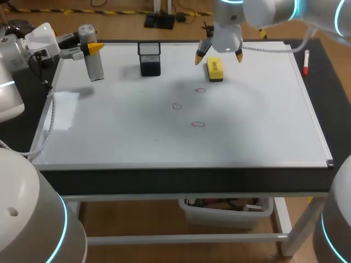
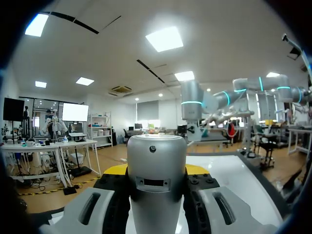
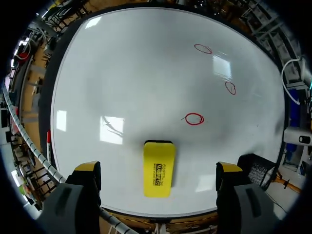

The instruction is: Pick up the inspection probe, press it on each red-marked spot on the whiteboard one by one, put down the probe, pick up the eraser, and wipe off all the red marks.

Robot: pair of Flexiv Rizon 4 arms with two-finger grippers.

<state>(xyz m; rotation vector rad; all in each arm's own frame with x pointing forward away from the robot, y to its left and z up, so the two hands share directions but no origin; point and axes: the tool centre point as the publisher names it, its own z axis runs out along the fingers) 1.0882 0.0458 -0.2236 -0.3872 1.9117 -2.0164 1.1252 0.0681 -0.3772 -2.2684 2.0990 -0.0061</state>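
Squarely between spread right jaws, yellow eraser point(image 3: 158, 168), apparently untouched

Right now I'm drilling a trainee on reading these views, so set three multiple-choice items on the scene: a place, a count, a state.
1. Where is the yellow eraser?
A) on the whiteboard, under the right gripper
B) at the whiteboard's near edge
C) off the whiteboard

2. How many red marks are on the whiteboard?
A) one
B) three
C) five

3. The right gripper is:
A) open
B) shut on the yellow eraser
C) out of view

Answers:
1 A, the yellow tips flank it from above.
2 B, three rings show.
3 A, both tips stand clear of it.
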